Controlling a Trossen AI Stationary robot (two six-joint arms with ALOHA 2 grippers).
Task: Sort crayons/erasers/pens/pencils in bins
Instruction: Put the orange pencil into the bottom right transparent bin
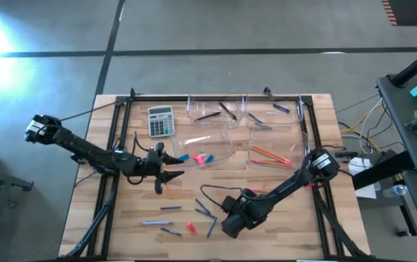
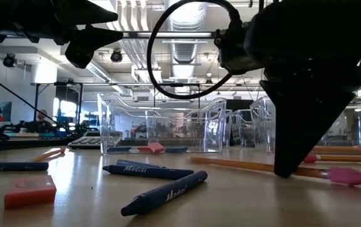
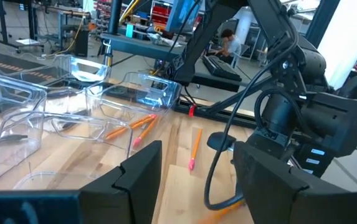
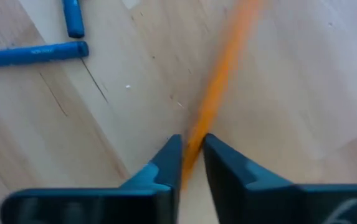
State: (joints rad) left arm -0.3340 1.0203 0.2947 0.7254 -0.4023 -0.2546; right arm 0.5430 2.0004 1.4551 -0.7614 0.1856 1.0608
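Note:
My right gripper (image 1: 230, 222) (image 4: 192, 155) is low at the table's near middle, shut on an orange pencil (image 4: 218, 81) with a pink end (image 2: 345, 176). My left gripper (image 1: 167, 177) (image 3: 197, 186) hovers open above the table's left middle and touches nothing. Four clear bins stand at the far side: one holds pens (image 1: 212, 114), one crayons (image 1: 281, 109), one pink and blue erasers (image 1: 198, 157), one pencils (image 1: 270, 155). Loose blue crayons (image 1: 168, 208) and a pink eraser (image 1: 191, 227) lie flat on the wood near the front. My right gripper pinches the pencil's shaft (image 4: 198, 138) about midway along, between its two fingers (image 4: 172, 154). The fingers come from above, pointing down, and lie across the pencil. In the low view the pencil (image 2: 243, 165) lies flat on the table under the fingers.
A grey calculator (image 1: 161, 121) lies at the far left by the bins. A black cable (image 1: 212, 191) loops over the table beside the right arm. Another orange pencil (image 3: 194, 148) lies on the wood between the arms. Dark rails (image 1: 117, 124) frame the table.

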